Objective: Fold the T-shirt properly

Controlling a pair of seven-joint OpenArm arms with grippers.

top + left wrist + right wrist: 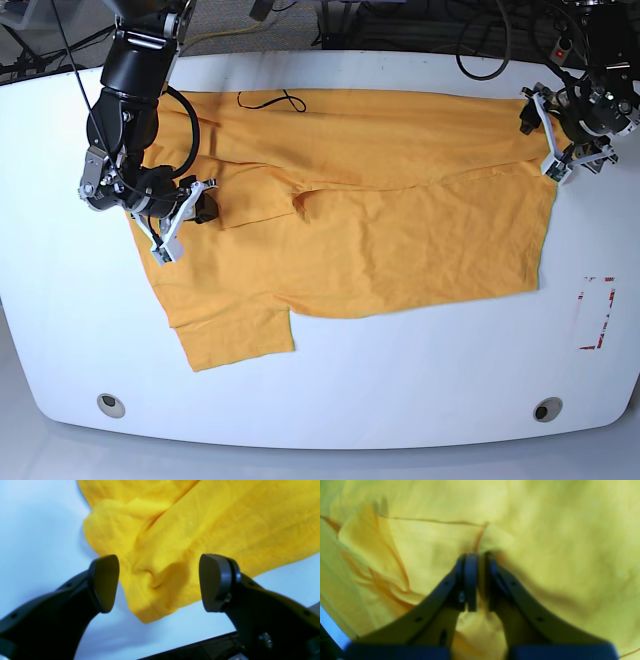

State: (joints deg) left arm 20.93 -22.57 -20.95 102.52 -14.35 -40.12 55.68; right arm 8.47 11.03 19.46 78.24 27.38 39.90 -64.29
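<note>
One T-shirt (400,230), orange-yellow, lies spread across the white table (400,400), partly folded: a long upper band doubles over along the far edge, and a short sleeve (240,340) sticks out toward the near edge. A thin black cable (265,100) shows at the far hem.

Right gripper (480,560): jaws clenched on a pinch of the shirt's fabric. In the right wrist view a raised fold of cloth sits squeezed between the two pads, with a folded flap edge running off to the left of the jaws and smooth cloth spreading ahead and to the right. That view is blurred, so the exact layer held cannot be told. A sliver of table shows far below-left of the jaws.

Left gripper (160,582): jaws released, standing wide apart with nothing between the pads. A bunched, rounded corner of the shirt lies ahead of and between the open fingers (105,582), on the table; whether the pads touch it cannot be told. Bare table flanks both fingers. In the base view this gripper (556,137) hangs at the shirt's far corner.

A red-marked rectangle (597,312) sits on the table, well apart from the shirt.
</note>
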